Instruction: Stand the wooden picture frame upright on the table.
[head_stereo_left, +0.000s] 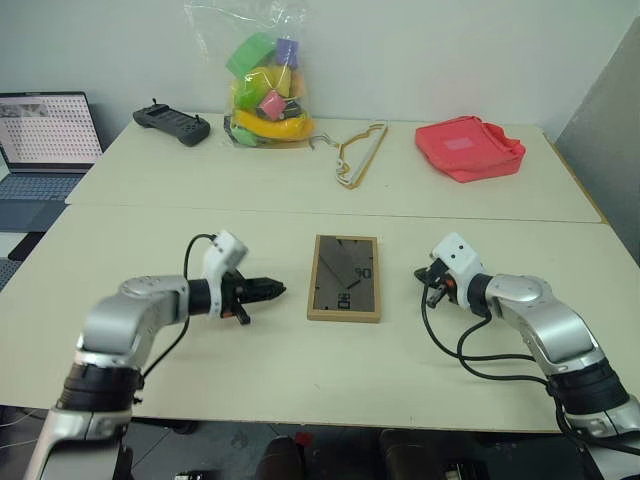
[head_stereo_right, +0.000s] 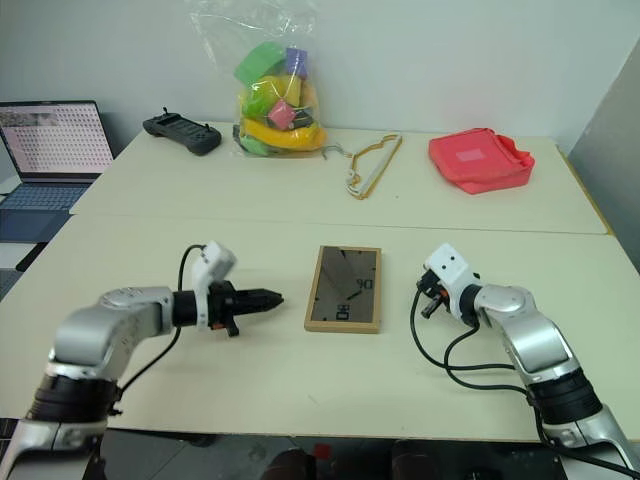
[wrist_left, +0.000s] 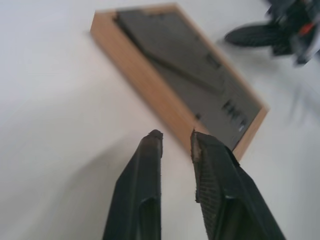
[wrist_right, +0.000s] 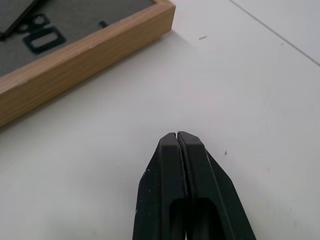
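The wooden picture frame (head_stereo_left: 344, 278) was light wood with a dark grey back; the worktop (head_stereo_left: 200, 350) pale cream; the pouch (head_stereo_left: 468, 147) red.

Wooden picture frame (head_stereo_left: 344, 278) flat on table (head_stereo_left: 300, 370) (dark back up)

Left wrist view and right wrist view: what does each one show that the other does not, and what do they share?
The left wrist view alone shows the left tool, slightly open, and the right tool beyond the frame, plus the folded stand. The right wrist view alone shows the right tool's fingers pressed shut, and a table seam. Both show the wooden picture frame lying back up on the table.
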